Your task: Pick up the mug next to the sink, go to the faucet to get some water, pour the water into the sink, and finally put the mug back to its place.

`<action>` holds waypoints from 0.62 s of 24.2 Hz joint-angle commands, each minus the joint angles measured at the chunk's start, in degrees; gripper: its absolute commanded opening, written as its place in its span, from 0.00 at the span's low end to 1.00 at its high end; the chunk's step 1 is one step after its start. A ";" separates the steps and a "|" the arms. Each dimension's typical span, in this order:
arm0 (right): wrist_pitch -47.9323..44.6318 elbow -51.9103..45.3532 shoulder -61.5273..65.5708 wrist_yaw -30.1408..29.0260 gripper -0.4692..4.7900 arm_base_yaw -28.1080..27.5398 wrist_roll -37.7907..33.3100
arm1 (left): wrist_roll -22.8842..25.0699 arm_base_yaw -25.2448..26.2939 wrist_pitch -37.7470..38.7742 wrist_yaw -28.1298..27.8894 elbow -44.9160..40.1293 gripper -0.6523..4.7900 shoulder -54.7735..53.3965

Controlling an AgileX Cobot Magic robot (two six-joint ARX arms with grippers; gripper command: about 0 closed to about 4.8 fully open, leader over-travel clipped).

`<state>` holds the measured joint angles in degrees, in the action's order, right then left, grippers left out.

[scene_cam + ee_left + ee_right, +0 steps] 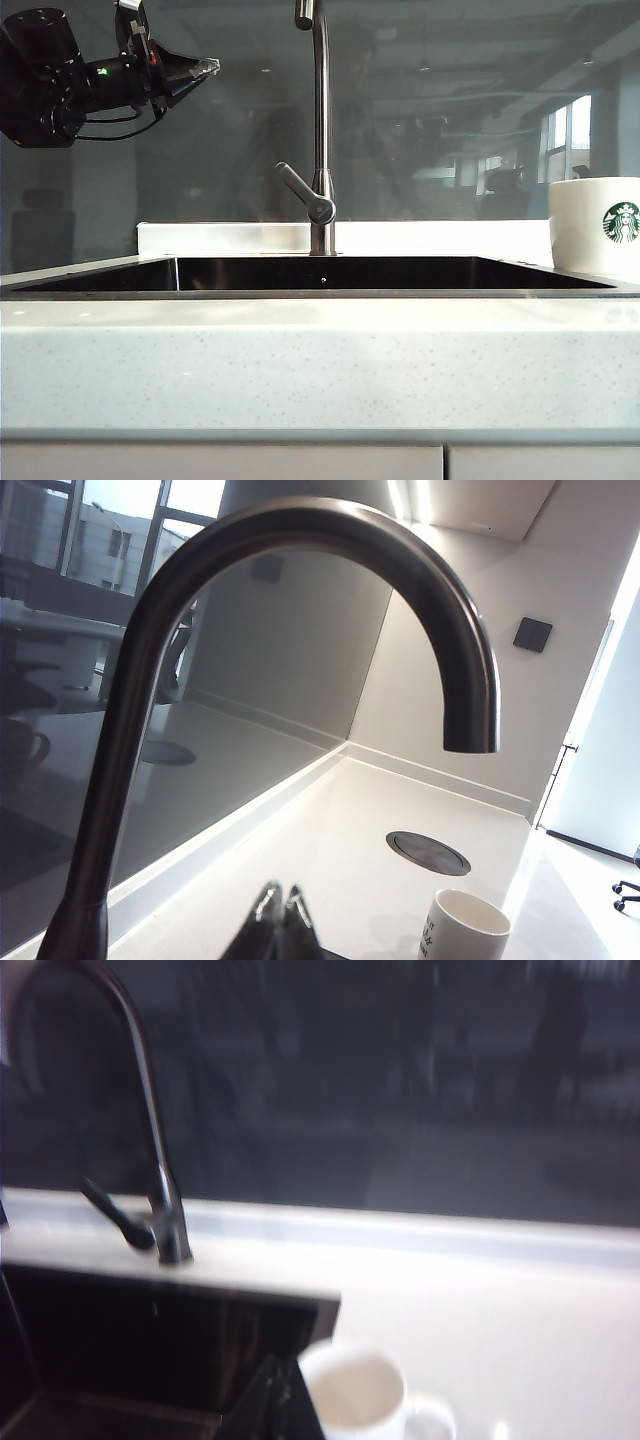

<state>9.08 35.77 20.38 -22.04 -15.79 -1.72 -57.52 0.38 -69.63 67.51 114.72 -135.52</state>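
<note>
One white mug point(598, 228) with a green logo stands right of the sink point(320, 274); one faucet point(319, 140). Left gripper point(205, 68), raised far left, pressed together; right gripper point(283, 1392), raised away from the mug, likewise.

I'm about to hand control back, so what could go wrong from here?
1. The mug stands on the counter right of the sink, close to its edge; a careless nudge could tip it in.
2. The right gripper is shut and raised away from the mug, so it can't grasp without opening.
3. The left gripper, shut, hangs high near the faucet; a sideways sweep might strike it.
</note>
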 commanded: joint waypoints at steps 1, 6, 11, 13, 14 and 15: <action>-0.72 0.17 -5.55 0.04 0.07 -0.02 -0.15 | 0.07 -0.02 -0.66 0.28 0.24 0.11 0.48; 1.16 0.11 -18.12 3.43 0.07 -0.07 -0.17 | 0.09 -0.04 -0.68 0.28 0.26 0.11 0.48; -0.70 -6.60 -20.20 6.95 0.07 0.00 -0.22 | 0.09 -0.04 -0.61 0.68 0.28 0.11 0.48; -2.91 -11.41 -20.20 7.19 0.07 0.02 -0.24 | 0.09 -0.04 -0.63 0.68 0.28 0.11 0.48; -4.04 -14.43 -20.22 7.87 0.07 0.02 -0.26 | 0.09 -0.04 -0.61 0.66 0.28 0.11 0.48; -5.11 -16.94 -20.20 8.50 0.07 0.02 -0.31 | 0.09 -0.04 -0.44 0.68 0.28 0.11 0.48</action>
<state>7.31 21.02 0.32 -14.76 -15.75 -1.83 -57.52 0.38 -69.63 67.94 114.76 -135.50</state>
